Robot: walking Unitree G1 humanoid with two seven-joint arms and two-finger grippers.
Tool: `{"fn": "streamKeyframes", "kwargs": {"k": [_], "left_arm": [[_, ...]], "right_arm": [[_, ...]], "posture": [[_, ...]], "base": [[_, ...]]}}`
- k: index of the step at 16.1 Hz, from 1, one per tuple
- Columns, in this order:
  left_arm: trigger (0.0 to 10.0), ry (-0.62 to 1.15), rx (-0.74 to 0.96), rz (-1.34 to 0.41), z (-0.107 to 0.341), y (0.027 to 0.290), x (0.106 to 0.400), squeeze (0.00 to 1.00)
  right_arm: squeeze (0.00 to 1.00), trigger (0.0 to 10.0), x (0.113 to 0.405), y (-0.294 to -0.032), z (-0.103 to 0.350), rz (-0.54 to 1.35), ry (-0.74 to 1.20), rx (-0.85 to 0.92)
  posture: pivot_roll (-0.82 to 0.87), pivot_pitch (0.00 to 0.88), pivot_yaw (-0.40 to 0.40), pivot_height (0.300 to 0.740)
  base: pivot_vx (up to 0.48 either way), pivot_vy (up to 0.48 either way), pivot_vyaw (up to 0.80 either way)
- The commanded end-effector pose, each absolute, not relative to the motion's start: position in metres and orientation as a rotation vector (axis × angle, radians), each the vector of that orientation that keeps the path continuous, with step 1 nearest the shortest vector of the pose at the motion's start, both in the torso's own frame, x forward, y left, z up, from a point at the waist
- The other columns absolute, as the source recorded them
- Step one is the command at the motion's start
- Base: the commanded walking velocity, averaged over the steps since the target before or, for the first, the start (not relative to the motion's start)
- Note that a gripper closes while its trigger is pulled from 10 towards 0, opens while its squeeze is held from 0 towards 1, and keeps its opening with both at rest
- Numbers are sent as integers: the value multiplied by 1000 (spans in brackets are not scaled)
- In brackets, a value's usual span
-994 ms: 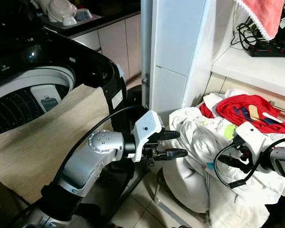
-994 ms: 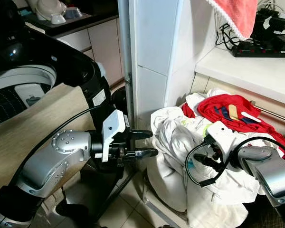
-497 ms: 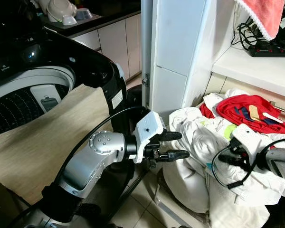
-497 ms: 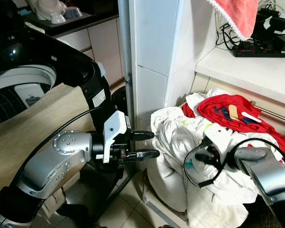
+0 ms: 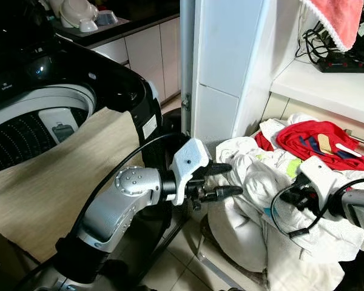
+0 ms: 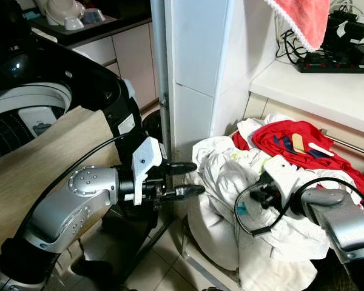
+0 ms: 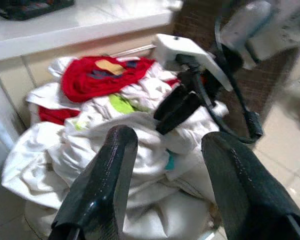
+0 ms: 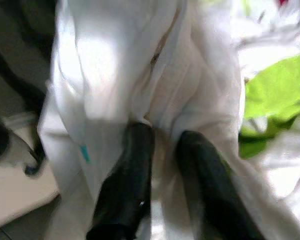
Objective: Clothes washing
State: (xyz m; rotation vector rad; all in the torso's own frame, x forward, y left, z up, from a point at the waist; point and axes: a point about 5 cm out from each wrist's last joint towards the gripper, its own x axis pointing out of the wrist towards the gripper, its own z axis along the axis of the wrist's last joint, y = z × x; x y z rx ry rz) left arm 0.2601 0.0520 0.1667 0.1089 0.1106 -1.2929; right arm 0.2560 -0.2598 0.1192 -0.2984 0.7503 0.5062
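Right gripper is pinching a fold of white cloth at frame right, jaws clenched on it. Left gripper is hovering beside the pile, jaws released; it should be taking a deep fold before lifting toward the washer.

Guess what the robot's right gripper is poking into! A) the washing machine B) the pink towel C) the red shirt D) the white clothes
D: the right gripper has its black fingers pressed into a fold of the white clothes, below the red shirt.
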Motion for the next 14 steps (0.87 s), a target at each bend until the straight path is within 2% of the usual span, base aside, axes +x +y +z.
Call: {"fn": "streamKeyframes", "kwargs": {"k": [1,5,6,9,10,12,13,14], "left_arm": [[10000,91,97,-1247,172,55,266,0],[10000,11,90,-1195,182,55,274,0],[10000,-22,70,-1157,187,55,279,0],[10000,-82,-3,-1098,199,53,287,0],[10000,-87,-6,-1093,201,52,288,0],[10000,-70,24,-1104,197,52,287,0],[10000,-37,65,-1111,189,54,284,0],[10000,-25,100,-1115,184,56,283,0]], "right_arm": [[0,0,261,-258,133,516,679,-230],[0,0,266,-253,163,572,501,-111],[0,0,264,-248,188,656,364,-31],[0,0,260,-243,221,757,215,84],[0,0,259,-243,225,767,208,72],[0,0,262,-247,213,674,302,-82],[137,10000,265,-245,205,625,321,-208],[675,10000,265,-241,202,631,335,-214]], "posture": [[-111,0,51,740],[-111,0,57,740],[-113,0,61,740],[-113,0,55,740],[-115,0,56,740],[-117,0,53,740],[-119,0,54,740],[-119,0,54,740]], "base": [[0,0,0],[0,0,0],[0,0,0],[0,0,0],[0,0,0],[0,0,0],[0,0,0],[0,0,0]]}}
